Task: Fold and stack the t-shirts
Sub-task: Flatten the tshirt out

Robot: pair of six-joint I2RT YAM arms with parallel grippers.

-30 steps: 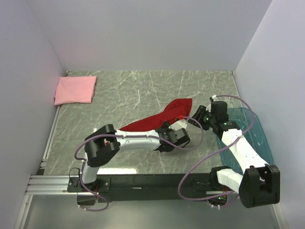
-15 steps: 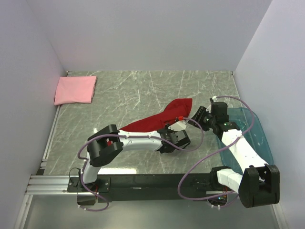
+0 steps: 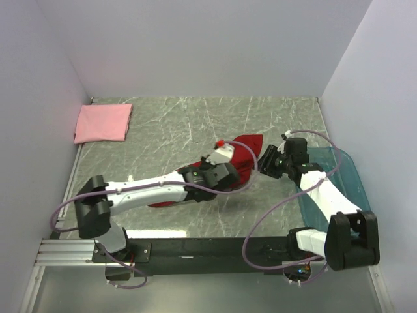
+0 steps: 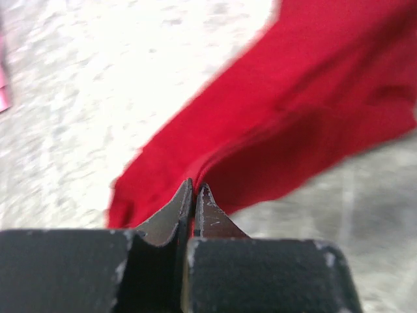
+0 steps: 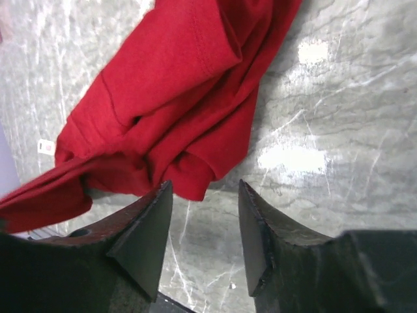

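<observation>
A deep red t-shirt [image 3: 246,147] lies crumpled in a long diagonal strip at mid-table. My left gripper [image 3: 225,171] is shut on its near edge, and in the left wrist view the gripper [image 4: 194,189] pinches a fold of the red cloth [image 4: 293,117]. To the shirt's right my right gripper [image 3: 266,160] stands open. In the right wrist view that gripper [image 5: 205,195] hovers low over the marble, with the shirt's [image 5: 176,98] bunched corner just ahead of the fingertips, not gripped. A light pink t-shirt [image 3: 103,122] lies folded flat at the far left corner.
A translucent teal-blue bin [image 3: 355,179] stands at the right edge, under the right arm. White walls close the table on the left, far and right sides. A black rail [image 3: 195,251] runs along the near edge.
My left gripper closed on the red shirt, and the left arm stretched out and swung it up and left, bunching the cloth. The right gripper moved slightly left toward the shirt.
</observation>
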